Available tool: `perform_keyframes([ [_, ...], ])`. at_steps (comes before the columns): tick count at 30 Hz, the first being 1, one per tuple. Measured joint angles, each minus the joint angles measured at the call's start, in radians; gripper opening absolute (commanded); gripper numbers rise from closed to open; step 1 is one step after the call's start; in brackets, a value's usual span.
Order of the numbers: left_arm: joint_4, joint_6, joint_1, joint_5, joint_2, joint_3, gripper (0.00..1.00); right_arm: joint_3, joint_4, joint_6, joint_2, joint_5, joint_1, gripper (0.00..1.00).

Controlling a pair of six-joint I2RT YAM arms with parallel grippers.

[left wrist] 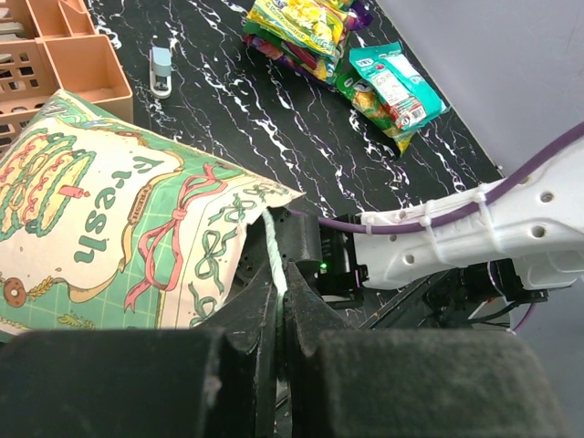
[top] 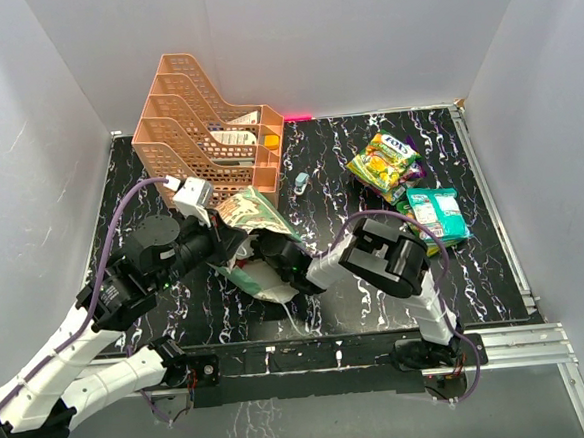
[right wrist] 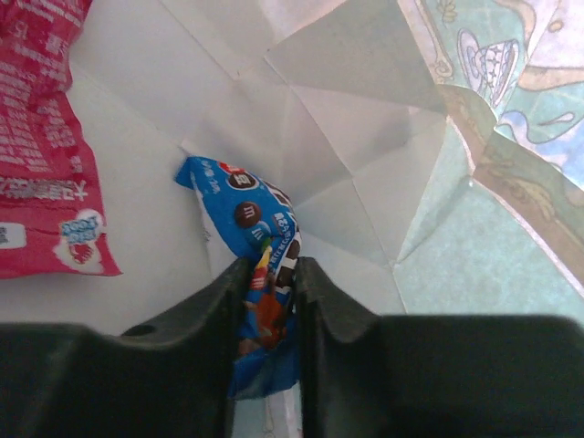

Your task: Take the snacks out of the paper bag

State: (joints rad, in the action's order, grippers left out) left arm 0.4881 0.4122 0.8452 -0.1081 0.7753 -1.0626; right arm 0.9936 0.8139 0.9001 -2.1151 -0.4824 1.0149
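Note:
The mint-green paper bag (top: 255, 215) lies on its side mid-table, mouth toward the arms; its patterned side fills the left part of the left wrist view (left wrist: 109, 219). My left gripper (left wrist: 281, 294) is shut on the bag's white string handle (left wrist: 272, 246). My right gripper (right wrist: 271, 274) is inside the bag's cream interior, closing on a blue candy packet (right wrist: 246, 219). A pink-red packet (right wrist: 41, 137) lies in the bag to its left. Out on the table at right lie a yellow-green packet (top: 383, 160) over a purple one, and a teal packet (top: 437, 214).
An orange lattice tray rack (top: 205, 125) stands at the back left, just behind the bag. A small pale blue-white object (top: 301, 183) lies between the rack and the packets. The grey walls close in on both sides.

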Motion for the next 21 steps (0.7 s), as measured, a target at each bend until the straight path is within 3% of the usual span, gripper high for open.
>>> perform_keyframes([
  [10, 0.0, 0.018, 0.0, -0.057, 0.002, 0.0, 0.0, -0.063, -0.191, -0.155, 0.18, 0.003, 0.06, 0.14],
  [21, -0.01, 0.039, 0.0, -0.087, 0.004, 0.0, 0.0, -0.23, -0.402, -0.491, 0.528, 0.121, 0.201, 0.08],
])
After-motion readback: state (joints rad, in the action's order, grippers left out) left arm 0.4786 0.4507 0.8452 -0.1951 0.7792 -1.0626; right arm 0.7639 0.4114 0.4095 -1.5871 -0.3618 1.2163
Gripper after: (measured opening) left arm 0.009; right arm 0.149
